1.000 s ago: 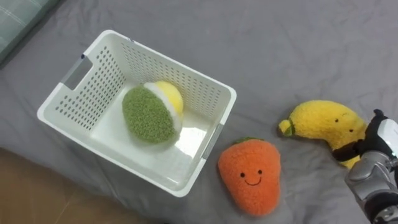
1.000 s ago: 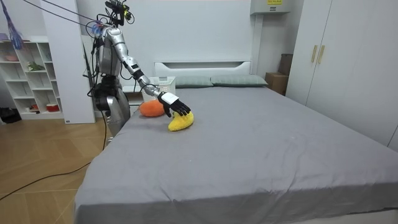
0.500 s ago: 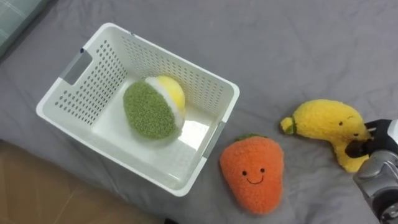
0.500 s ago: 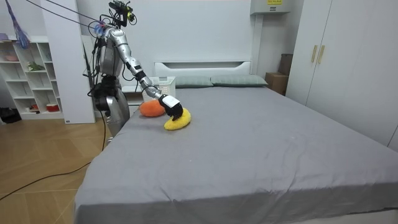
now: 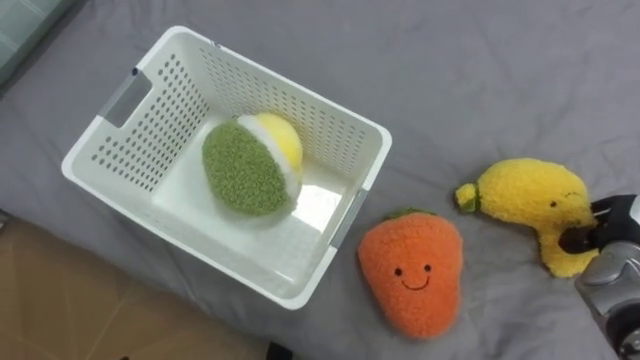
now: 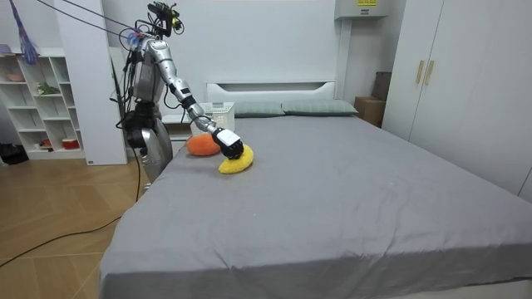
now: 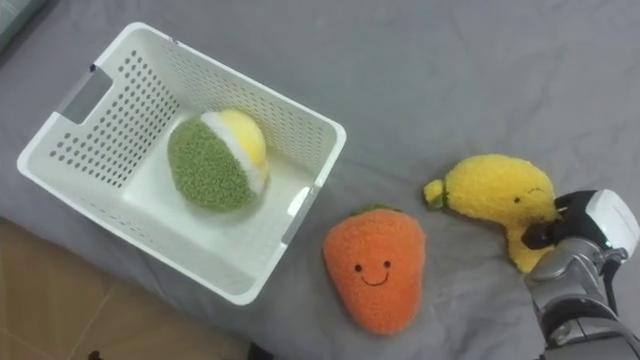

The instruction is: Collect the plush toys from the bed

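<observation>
A yellow banana plush (image 5: 525, 195) lies on the grey bed sheet at the right. My right hand (image 5: 612, 265) comes in from the lower right, its dark fingers curled round the banana's lower end. An orange carrot plush (image 5: 412, 272) with a smiling face lies just left of it, close to the white slatted basket (image 5: 340, 135). Inside the basket sits a round green and yellow plush (image 5: 250, 165). In the room view I stand at the bed's side near its head, right arm stretched down to the banana plush (image 6: 235, 163).
The basket stands near the bed's edge, with wooden floor (image 5: 90, 310) beyond it at the lower left. Grey sheet (image 5: 480, 70) spreads beyond the toys. A white shelf unit (image 6: 41, 100) and wardrobes (image 6: 465, 83) line the room's walls.
My right hand's fingers have gone from straight to curled round the banana plush's end, and the banana has slid a little toward me. The carrot and basket stay put.
</observation>
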`<state>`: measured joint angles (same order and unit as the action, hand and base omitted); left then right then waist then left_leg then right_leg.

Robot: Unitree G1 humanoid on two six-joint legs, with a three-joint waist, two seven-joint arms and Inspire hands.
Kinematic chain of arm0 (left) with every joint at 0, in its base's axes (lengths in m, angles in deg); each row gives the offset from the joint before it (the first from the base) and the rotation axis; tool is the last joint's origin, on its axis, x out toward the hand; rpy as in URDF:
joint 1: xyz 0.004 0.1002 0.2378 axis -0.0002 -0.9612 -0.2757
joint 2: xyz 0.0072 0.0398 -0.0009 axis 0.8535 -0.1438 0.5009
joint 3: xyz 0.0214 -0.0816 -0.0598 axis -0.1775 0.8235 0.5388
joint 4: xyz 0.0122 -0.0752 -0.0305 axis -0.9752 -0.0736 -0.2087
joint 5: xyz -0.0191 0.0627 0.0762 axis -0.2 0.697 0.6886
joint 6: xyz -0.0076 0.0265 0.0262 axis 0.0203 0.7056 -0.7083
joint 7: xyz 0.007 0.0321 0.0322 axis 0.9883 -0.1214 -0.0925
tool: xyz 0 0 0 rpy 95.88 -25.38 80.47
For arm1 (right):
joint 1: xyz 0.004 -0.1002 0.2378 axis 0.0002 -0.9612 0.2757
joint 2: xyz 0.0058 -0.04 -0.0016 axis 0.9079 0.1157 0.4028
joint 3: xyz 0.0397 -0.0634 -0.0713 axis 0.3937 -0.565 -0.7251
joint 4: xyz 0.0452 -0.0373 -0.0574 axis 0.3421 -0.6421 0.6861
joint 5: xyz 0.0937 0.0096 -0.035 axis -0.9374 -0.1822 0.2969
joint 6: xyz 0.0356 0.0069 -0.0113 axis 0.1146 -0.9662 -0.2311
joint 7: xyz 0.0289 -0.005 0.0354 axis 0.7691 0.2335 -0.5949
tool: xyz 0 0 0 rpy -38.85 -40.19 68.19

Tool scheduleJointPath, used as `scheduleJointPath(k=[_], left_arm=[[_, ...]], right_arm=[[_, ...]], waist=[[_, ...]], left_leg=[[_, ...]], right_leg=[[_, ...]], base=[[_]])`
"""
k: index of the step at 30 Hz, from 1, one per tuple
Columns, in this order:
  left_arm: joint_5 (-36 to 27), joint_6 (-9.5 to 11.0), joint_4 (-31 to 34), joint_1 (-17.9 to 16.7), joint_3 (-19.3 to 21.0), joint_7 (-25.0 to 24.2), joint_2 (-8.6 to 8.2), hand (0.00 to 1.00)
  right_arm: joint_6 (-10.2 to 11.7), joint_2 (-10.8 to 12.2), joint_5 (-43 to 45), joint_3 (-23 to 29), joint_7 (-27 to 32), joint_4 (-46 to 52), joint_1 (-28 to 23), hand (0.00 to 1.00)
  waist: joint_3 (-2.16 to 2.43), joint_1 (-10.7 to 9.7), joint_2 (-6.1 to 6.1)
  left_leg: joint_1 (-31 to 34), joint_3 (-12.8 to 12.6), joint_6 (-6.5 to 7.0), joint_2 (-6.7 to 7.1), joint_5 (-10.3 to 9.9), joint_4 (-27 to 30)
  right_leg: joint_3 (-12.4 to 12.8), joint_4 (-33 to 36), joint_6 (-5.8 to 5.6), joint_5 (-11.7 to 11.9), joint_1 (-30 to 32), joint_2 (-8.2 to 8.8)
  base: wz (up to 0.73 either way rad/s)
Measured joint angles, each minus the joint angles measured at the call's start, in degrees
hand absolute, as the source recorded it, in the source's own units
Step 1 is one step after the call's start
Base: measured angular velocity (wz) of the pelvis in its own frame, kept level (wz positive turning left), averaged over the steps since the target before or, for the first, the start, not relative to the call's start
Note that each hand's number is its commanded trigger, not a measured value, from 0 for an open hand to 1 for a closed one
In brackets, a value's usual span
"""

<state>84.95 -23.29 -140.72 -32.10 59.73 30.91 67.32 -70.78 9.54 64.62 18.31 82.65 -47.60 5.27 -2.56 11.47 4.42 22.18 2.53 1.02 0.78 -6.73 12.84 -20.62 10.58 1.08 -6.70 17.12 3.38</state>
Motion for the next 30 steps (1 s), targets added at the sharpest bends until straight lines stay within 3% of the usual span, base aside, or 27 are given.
scheduleJointPath(k=[13,17,19,21,25,27,30], left_arm=[[-0.01,1.44,0.51,0.00,0.14,-0.15,-0.21,0.00],[-1.12,2.20,1.14,-0.39,0.96,-0.22,-0.48,0.00],[-1.10,2.77,1.73,-0.85,2.04,-0.15,-0.48,0.00],[-1.00,3.57,1.77,-1.40,3.56,-0.09,-0.56,0.00],[-1.99,4.18,2.82,-4.17,3.77,-0.05,-0.57,0.00],[-2.09,4.22,2.96,-4.92,5.44,-0.04,-1.40,0.00],[-2.08,4.29,2.92,-5.74,7.84,-0.04,-2.18,0.00]], right_arm=[[1.61,-0.16,0.07,1.03,1.24,0.59,-0.35,1.00],[2.38,-0.17,0.13,2.77,1.18,5.73,-0.86,1.00],[3.19,-0.16,0.33,2.99,1.17,9.31,-2.44,1.00],[3.88,-0.15,0.74,3.06,1.12,13.54,-4.74,1.00],[3.78,0.52,2.90,3.14,0.04,22.12,-9.90,1.00],[3.81,0.66,2.97,3.30,-0.35,29.24,-13.95,1.00],[3.77,1.34,3.55,4.02,-1.69,32.61,-16.20,1.00]], waist=[[0.38,-0.35,-0.65],[0.54,-0.76,-0.59],[0.73,-0.95,-0.44],[1.23,-1.02,-0.20],[1.76,-1.65,0.36],[2.03,-2.35,0.62],[2.26,-2.56,0.96]], left_leg=[[-1.25,-0.10,0.16,0.01,0.69,-0.48],[-4.14,-1.06,0.21,-0.09,0.84,-1.62],[-5.93,-1.32,0.21,-0.08,0.84,-2.20],[-8.33,-2.18,0.21,-0.07,0.84,-2.74],[-12.63,-3.88,0.24,-0.06,0.79,-3.79],[-14.65,-4.03,0.31,-0.06,0.73,-4.57],[-17.06,-4.76,0.35,-0.01,0.70,-5.06]], right_leg=[[0.07,0.20,0.02,0.01,-0.90,0.41],[1.14,0.13,0.01,0.01,-2.87,0.42],[1.54,0.07,-0.01,0.00,-4.35,0.34],[2.03,-0.01,-0.05,-0.03,-6.20,0.34],[3.14,-0.10,-0.49,-0.32,-9.54,0.39],[3.96,-0.86,-0.57,-0.43,-11.42,0.29],[5.19,-0.89,-0.63,-0.49,-13.29,0.08]], base=[[0.00],[-0.09],[-0.09],[-0.15],[-0.18],[-0.09],[-0.15]])
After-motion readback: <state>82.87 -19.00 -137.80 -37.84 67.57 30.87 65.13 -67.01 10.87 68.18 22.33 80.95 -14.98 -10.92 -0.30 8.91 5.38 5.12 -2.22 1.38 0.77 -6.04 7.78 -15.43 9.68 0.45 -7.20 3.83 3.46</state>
